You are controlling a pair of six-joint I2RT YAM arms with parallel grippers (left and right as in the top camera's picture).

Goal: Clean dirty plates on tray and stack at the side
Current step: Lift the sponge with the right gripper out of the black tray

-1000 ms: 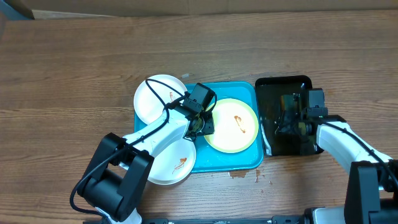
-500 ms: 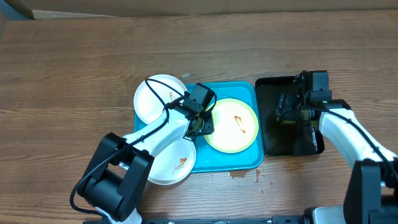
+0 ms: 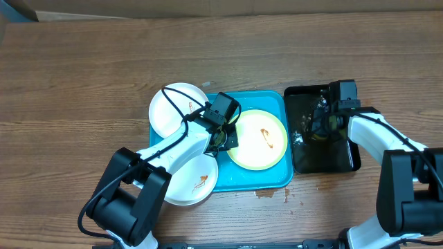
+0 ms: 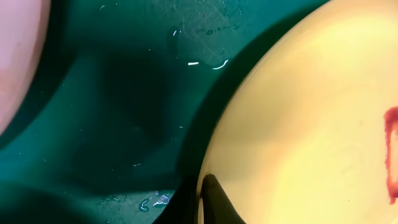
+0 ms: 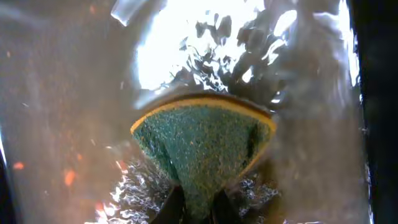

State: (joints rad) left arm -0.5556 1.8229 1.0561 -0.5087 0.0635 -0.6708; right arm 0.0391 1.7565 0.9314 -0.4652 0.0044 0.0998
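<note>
The turquoise tray (image 3: 252, 178) holds the yellow-green rimmed plate (image 3: 257, 138), which has a red-brown smear. My left gripper (image 3: 225, 135) is shut on that plate's left rim; in the left wrist view one dark finger (image 4: 214, 200) lies on the plate (image 4: 311, 124) above the tray floor (image 4: 93, 124). Two white smeared plates lie at the tray's left, one far (image 3: 176, 109) and one near (image 3: 194, 181). My right gripper (image 3: 322, 126) is down in the black tray (image 3: 325, 158). In its wrist view the gripper (image 5: 194, 200) is shut on a green and yellow sponge (image 5: 202, 146) in water.
Water in the black tray glints and ripples around the sponge. A small brown spill (image 3: 270, 194) marks the wooden table (image 3: 83, 83) just in front of the turquoise tray. A cardboard edge (image 3: 208, 7) runs along the far side.
My right gripper moved toward the far part of the black tray and closed on the sponge. My left arm stayed put while its jaws closed on the plate rim.
</note>
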